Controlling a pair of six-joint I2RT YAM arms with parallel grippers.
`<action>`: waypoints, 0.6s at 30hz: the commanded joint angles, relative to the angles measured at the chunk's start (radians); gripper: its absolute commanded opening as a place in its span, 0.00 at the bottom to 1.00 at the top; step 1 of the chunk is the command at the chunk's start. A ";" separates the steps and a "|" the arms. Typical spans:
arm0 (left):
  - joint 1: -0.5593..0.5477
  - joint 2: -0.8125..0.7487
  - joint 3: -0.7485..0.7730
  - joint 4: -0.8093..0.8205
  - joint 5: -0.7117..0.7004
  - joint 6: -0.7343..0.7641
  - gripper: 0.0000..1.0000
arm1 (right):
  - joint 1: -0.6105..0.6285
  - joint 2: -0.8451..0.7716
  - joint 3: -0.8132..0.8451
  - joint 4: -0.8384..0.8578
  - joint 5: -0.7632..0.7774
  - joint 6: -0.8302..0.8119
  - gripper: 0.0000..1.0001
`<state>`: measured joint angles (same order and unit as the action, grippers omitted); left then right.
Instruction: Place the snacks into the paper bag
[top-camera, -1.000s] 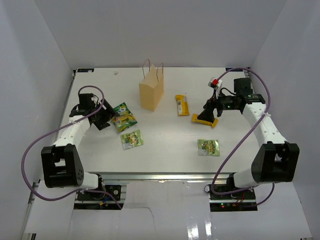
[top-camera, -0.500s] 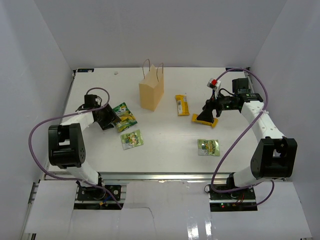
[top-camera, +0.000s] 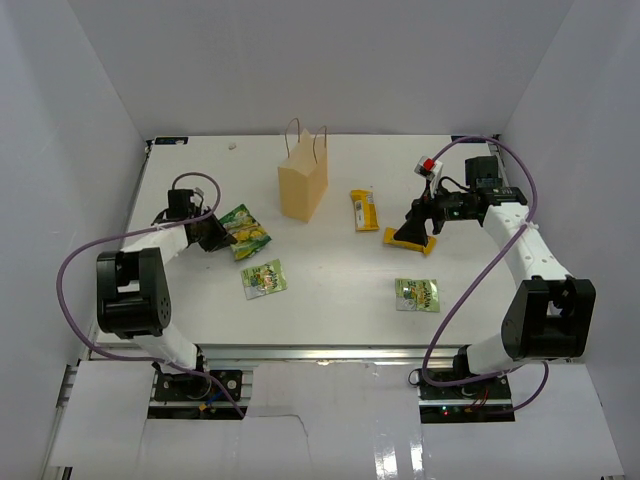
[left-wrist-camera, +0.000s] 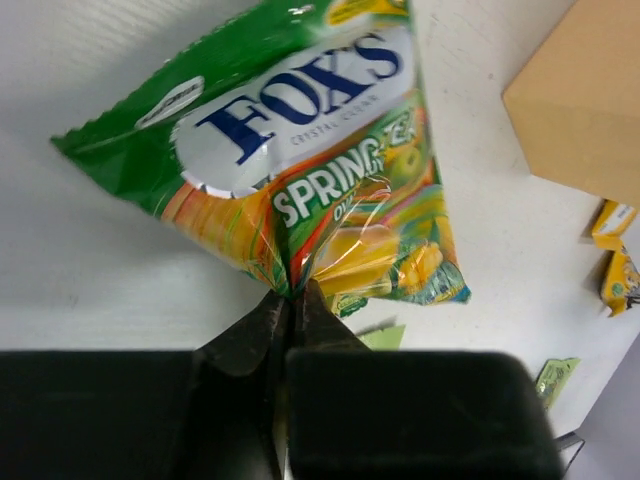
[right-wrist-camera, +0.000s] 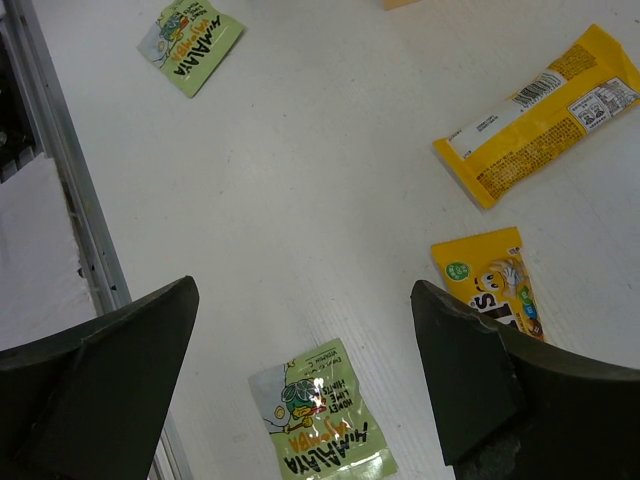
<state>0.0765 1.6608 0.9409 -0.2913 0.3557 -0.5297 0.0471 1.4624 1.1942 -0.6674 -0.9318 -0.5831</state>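
Note:
The tan paper bag (top-camera: 302, 185) stands upright at the back centre; its corner (left-wrist-camera: 585, 100) shows in the left wrist view. My left gripper (top-camera: 220, 233) (left-wrist-camera: 290, 295) is shut on the crinkled edge of a green Fox's snack packet (top-camera: 246, 229) (left-wrist-camera: 300, 150) lying left of the bag. My right gripper (top-camera: 418, 225) (right-wrist-camera: 305, 330) hangs open above the table, beside a yellow M&M's packet (top-camera: 410, 240) (right-wrist-camera: 495, 285). A yellow bar wrapper (top-camera: 364, 210) (right-wrist-camera: 540, 110) lies right of the bag. Two pale green packets (top-camera: 264, 278) (top-camera: 416, 294) lie nearer the front.
White walls close in the table on three sides. Purple cables loop from both arms. In the right wrist view one pale green packet (right-wrist-camera: 320, 425) lies between the fingers and the other (right-wrist-camera: 190, 45) is farther off, near the table's front rail (right-wrist-camera: 60, 200).
My left gripper has gone from open to shut on the green Fox's packet, and the left arm has shifted its pose. The right arm has stayed put.

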 joint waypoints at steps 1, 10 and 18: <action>0.006 -0.130 -0.042 0.063 0.005 0.016 0.11 | -0.001 -0.040 -0.013 0.002 0.002 -0.001 0.93; -0.026 -0.473 -0.050 0.178 -0.017 0.060 0.00 | -0.001 -0.043 -0.015 -0.001 -0.004 -0.003 0.93; -0.191 -0.562 0.136 0.169 -0.177 0.209 0.00 | -0.003 -0.039 -0.001 -0.006 -0.012 0.000 0.93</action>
<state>-0.0402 1.1275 0.9791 -0.1745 0.2642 -0.4145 0.0471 1.4456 1.1809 -0.6678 -0.9207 -0.5831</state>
